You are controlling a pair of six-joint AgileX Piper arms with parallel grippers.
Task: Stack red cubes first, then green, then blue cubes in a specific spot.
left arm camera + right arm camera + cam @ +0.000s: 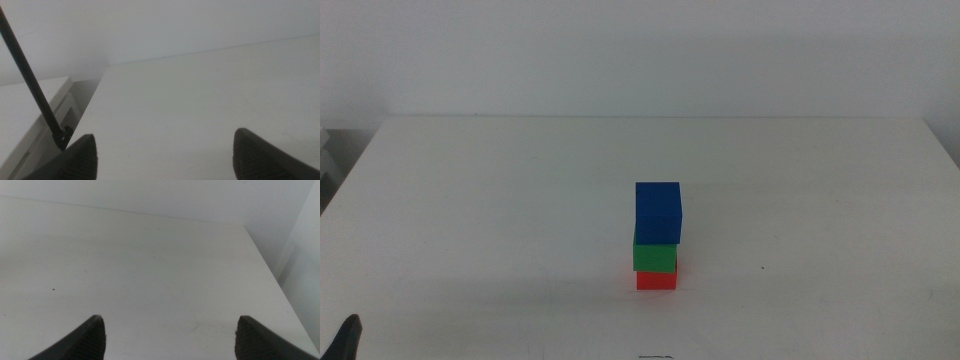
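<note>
**Three-cube stack standing, both arms back**

I see the red cube (656, 280) at the bottom of a tower, resting on the white table (500, 220) a little right of centre and towards the near half. The green cube (655, 257) sits on the red one, roughly squared with it. The blue cube (658, 212) is on top of the green, turned slightly and overhanging a touch to the right. The stack is upright. Nothing touches it.

The left gripper (165, 157) is out at the near left: in the middle view I get only a dark tip at the bottom left corner. Its wrist camera shows the two jaws spread wide, with bare tabletop between them, and a thin black rod (30, 82) rising beside the table's left edge.

The right gripper (170, 337) is out of the middle view. Its wrist camera shows both jaws wide apart over bare table, holding nothing, with the table's far right corner ahead.
</note>
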